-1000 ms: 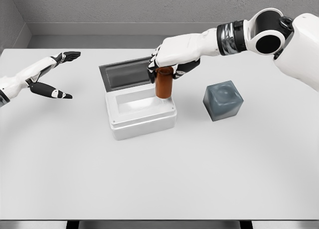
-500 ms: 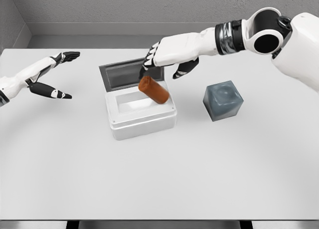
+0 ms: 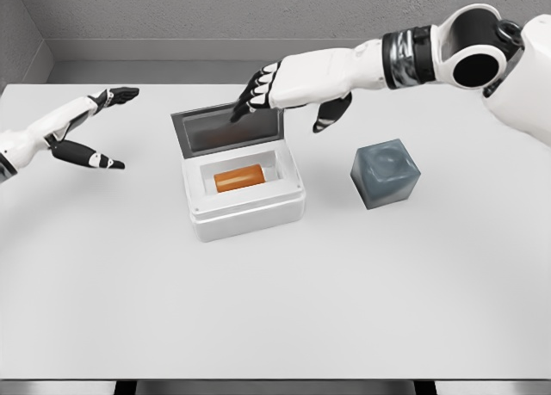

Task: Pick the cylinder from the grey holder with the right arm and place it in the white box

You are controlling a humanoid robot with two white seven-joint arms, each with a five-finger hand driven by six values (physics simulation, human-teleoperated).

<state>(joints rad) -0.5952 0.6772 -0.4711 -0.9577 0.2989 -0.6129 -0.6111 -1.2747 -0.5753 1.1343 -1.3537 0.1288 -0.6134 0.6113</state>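
An orange-brown cylinder (image 3: pixel 238 179) lies on its side inside the white box (image 3: pixel 245 207), whose grey lid (image 3: pixel 227 127) stands open at the back. My right hand (image 3: pixel 284 98) hovers above the box's far edge with its fingers (image 3: pixel 250 96) spread and nothing in it. The grey holder (image 3: pixel 385 173) sits to the right of the box with an empty hollow on top. My left hand (image 3: pixel 96 128) rests open over the table's left side.
The white table (image 3: pixel 275 300) stretches wide in front of the box and holder. A grey wall runs behind the table's far edge.
The right hand let go of the cylinder, which tipped over, fell and now lies in the box. The hand has risen slightly and spread its fingers. The left arm stayed still.
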